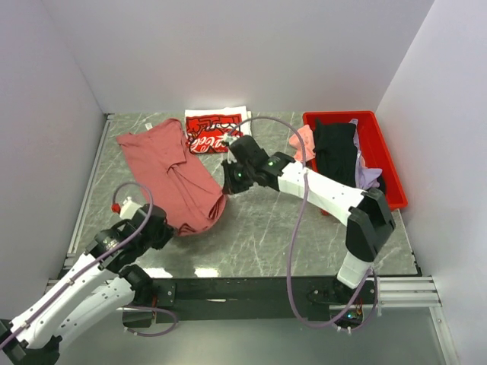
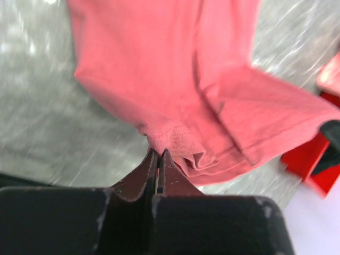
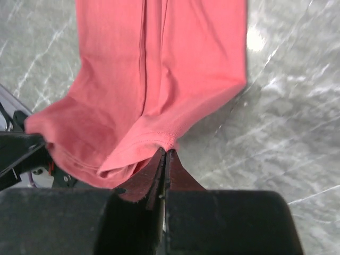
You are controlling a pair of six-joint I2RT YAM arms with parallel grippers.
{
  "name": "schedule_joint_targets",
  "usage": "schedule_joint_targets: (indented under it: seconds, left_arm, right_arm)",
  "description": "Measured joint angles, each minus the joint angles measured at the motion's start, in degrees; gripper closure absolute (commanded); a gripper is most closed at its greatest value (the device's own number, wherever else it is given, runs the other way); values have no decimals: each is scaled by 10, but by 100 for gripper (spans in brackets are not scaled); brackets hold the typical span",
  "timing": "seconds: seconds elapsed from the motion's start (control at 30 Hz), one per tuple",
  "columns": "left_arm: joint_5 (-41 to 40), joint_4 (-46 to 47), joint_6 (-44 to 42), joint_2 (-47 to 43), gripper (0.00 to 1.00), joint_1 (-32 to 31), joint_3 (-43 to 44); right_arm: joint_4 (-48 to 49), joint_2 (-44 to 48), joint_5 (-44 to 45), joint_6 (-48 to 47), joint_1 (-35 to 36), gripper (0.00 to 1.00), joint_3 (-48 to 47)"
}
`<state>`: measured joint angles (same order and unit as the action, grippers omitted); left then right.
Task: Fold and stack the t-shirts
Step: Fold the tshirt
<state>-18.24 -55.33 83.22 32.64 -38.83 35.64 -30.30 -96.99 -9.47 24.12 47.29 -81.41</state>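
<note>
A dusty-rose t-shirt (image 1: 171,171) lies rumpled on the left half of the marble table, its upper part near the back left. My left gripper (image 2: 158,152) is shut on a corner of its hem (image 2: 170,139) at the near left. My right gripper (image 3: 166,152) is shut on the hem's other corner (image 3: 159,139), near the table's middle (image 1: 226,185). A folded red-and-white t-shirt (image 1: 214,131) with white script lies flat at the back centre. Black (image 1: 335,148), pink (image 1: 303,139) and lavender (image 1: 368,176) t-shirts lie in the red bin.
The red plastic bin (image 1: 382,144) stands at the back right against the wall. White walls close in the table (image 1: 304,236) on three sides. A metal rail (image 1: 95,179) runs along the table's left edge.
</note>
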Motion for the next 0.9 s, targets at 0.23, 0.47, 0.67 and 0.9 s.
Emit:
schedule_joint_targets:
  seconds: [0.23,0.47,0.67,0.9]
  left_arm:
    - [-92,15,-31,75,100,6,69]
    - [-110,62,-105,131,99,96,97]
    - [-57,143,-177,175,100,220,95]
    - [-19,210,-228,218,100,287,86]
  right_arm:
    - [-35,-68,0,-18,-16,100,-105]
    - [-54,-159,-12,-30,-27,100,-217]
    - [-52,-223,-40,-37,-44,100,-304]
    - [-35,-298,-61,-57,-55,100,-382]
